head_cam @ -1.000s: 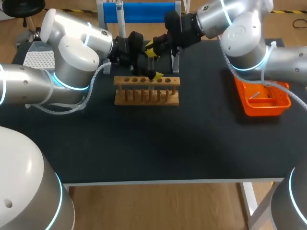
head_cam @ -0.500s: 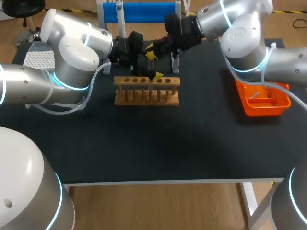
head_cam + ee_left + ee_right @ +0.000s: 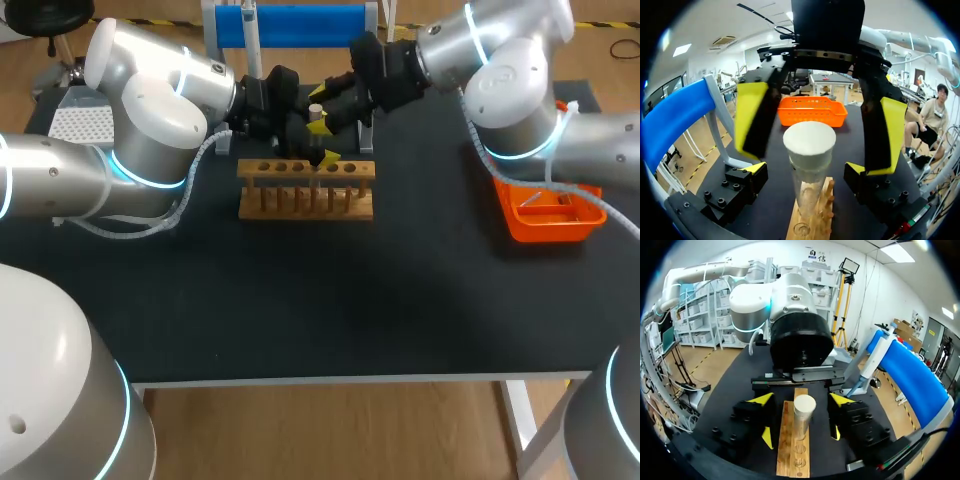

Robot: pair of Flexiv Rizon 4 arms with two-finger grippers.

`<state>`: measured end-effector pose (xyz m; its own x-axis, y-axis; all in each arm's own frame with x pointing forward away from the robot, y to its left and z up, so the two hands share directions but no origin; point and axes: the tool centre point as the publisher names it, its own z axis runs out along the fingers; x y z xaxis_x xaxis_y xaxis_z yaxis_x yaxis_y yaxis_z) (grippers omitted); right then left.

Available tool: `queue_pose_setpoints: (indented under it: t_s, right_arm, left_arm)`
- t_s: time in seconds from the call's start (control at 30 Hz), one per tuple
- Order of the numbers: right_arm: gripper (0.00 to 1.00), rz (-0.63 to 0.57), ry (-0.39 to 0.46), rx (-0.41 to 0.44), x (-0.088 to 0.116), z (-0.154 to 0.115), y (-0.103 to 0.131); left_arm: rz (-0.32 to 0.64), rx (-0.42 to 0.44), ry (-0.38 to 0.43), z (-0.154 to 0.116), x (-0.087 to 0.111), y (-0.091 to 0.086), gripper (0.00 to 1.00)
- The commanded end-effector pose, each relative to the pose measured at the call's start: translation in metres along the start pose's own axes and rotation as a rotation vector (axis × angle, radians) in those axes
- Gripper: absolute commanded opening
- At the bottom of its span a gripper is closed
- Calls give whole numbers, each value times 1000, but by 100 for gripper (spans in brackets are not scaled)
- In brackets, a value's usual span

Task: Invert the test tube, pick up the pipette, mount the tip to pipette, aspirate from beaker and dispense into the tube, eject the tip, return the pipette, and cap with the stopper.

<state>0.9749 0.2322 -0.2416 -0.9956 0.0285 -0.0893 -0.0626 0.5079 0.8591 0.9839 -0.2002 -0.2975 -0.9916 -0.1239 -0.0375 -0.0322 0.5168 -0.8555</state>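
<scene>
At the far left corner of the black counter (image 3: pixel 400 300) sits a white perforated tip box (image 3: pixel 75 125), partly hidden behind the left arm (image 3: pixel 150 120). That silver arm comes in from the left and bends across to the far middle. Its wrist lies level and the left hand (image 3: pixel 806 168) is low, just over the light wooden test-tube rack (image 3: pixel 306 190). Its fingers are parted, with dark counter showing on each side between the yellow tips and the glass.

Behind it at the far edge stands a blue bar stand (image 3: pixel 300 22), with a slim white pipette (image 3: pixel 250 40) at its left end, too small to make out further.

The clear glass test tube (image 3: pixel 807 185) stands upright in the rack, right of its middle, closed by a white round stopper (image 3: pixel 809 142). In the head view only the stopper and scraps of yellow show, because both black hand bodies crowd around it. How deep the tube's foot sits in its hole cannot be told.

The right arm (image 3: pixel 510 80) enters from the far right and slants down and left. The right hand (image 3: pixel 801 399) faces the left one at stopper height, spread wide and clear of the stopper on both sides.

An orange plastic tray (image 3: pixel 530 228) lies near the right edge, partly covered by the right arm, holding something pale that cannot be identified.
</scene>
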Motion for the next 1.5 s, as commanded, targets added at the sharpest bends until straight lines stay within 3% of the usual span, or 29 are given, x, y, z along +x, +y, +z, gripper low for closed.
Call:
queue_pose_setpoints:
  t_s: [0.03,0.27,0.3,0.33,0.47,0.67,0.93,1.5]
  right_arm:
    - [100,-5,-18,-56,5,-12,-6]
    - [100,-23,-23,-198,6,-24,-3]
    - [95,-28,-21,-214,6,-25,-2]
    - [84,-34,-20,-229,6,-27,-1]
    - [0,-52,-10,-294,8,-29,3]
    - [0,-8,17,-403,8,-30,8]
    - [0,25,45,-477,6,-27,15]
    - [0,69,90,-521,0,-17,24]
  left_arm:
    - [0,-1,2,0,0,0,100]
    - [0,-1,2,0,0,0,100]
    - [0,-1,2,0,0,0,100]
    - [0,-1,2,0,0,0,100]
    - [0,-1,2,0,0,0,100]
    - [0,-1,2,0,0,0,100]
    - [0,-1,2,0,0,0,100]
    - [0,-1,2,0,0,0,100]
